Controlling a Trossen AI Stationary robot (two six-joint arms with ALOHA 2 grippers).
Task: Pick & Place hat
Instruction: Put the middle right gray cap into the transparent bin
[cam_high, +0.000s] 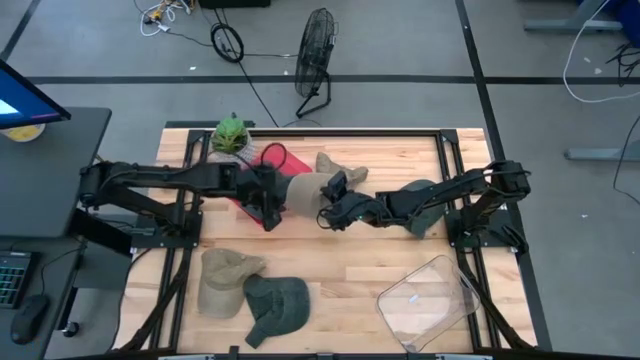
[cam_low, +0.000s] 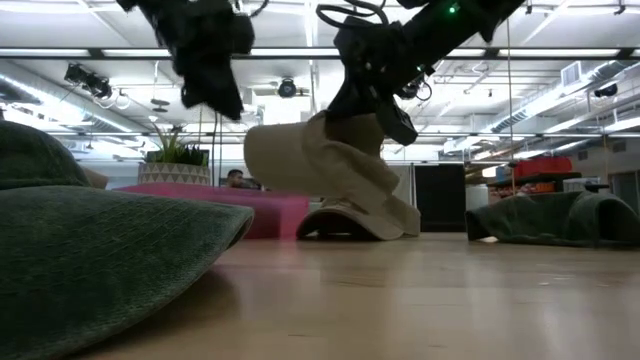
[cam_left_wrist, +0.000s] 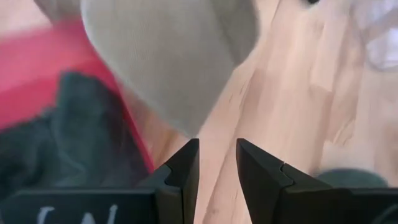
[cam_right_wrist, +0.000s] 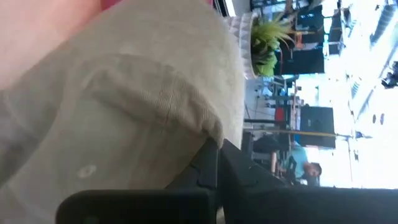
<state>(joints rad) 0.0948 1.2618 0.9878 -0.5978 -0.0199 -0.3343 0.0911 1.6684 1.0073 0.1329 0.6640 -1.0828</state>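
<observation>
A beige hat (cam_high: 303, 192) (cam_low: 310, 155) is up over the table's middle, between my two grippers. My right gripper (cam_high: 330, 207) (cam_low: 372, 112) comes from the right and is shut on it. My left gripper (cam_high: 268, 207) (cam_left_wrist: 217, 163) is just left of the hat, open by a narrow gap, with nothing between its fingers. In the left wrist view the hat (cam_left_wrist: 174, 56) is ahead of the fingertips, apart from them. A red bin (cam_high: 248, 192) (cam_low: 235, 208) lies under the left gripper. My right gripper pinches the beige hat's folded cloth edge (cam_right_wrist: 199, 134) between its two fingers, coming from the table's right and slanting down. The hat hangs below and to the left of the fingers (cam_low: 385, 120). Whether its lower end rests on the table, I cannot tell.
A second beige hat (cam_high: 345, 165) lies beyond the held one. A dark green hat (cam_high: 428, 192) (cam_low: 555, 218) sits under the right arm. At the near edge lie a beige hat (cam_high: 225, 280), a dark green hat (cam_high: 277, 305) (cam_low: 90, 260) and a clear container (cam_high: 430, 300). A plant (cam_high: 230, 133) stands far left.
</observation>
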